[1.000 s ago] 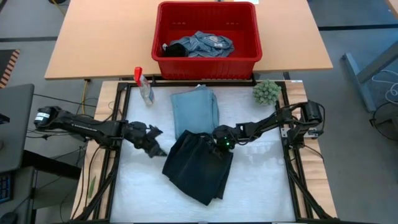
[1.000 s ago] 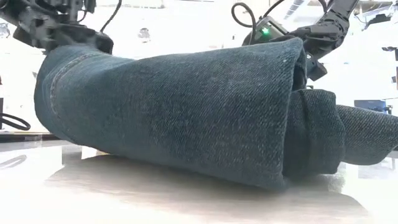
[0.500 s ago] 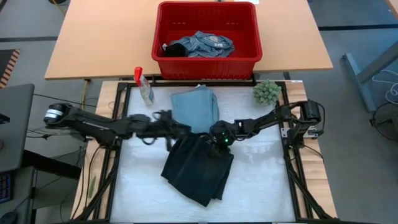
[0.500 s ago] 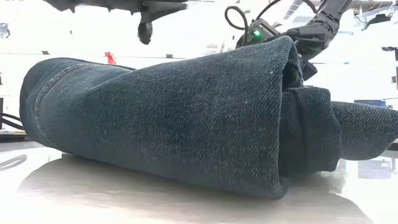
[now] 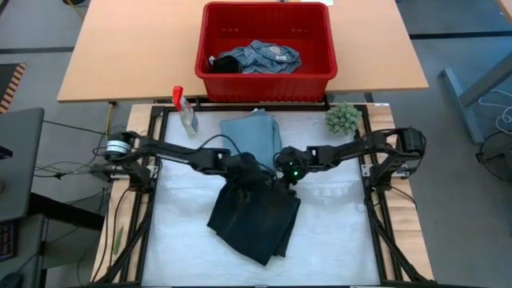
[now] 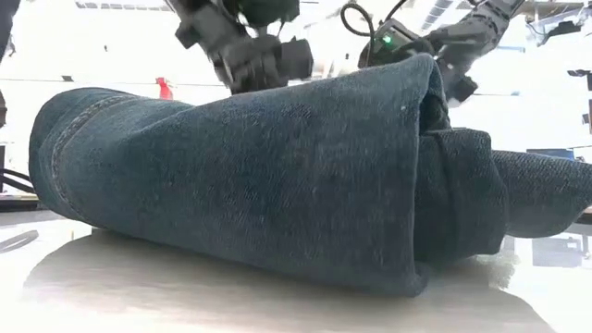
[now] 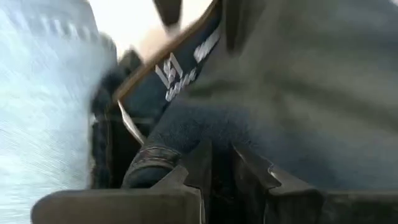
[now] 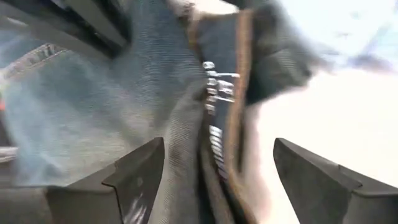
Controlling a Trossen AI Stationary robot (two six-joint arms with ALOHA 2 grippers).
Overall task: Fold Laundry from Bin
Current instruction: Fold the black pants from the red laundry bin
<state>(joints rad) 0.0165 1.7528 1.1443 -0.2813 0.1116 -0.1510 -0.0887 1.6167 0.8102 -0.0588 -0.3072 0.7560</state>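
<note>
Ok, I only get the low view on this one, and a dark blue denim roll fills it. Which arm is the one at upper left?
Observer: Seen from above, that is the left arm. Its left pincer is at the far edge of the dark blue denim garment.
Operator: And the right pincer?
Observer: The right pincer is at the same edge, with its fingers wide open.
Operator: Anything hidden behind the roll?
Observer: A folded light blue cloth lies flat between the roll and the red plastic bin.
</note>
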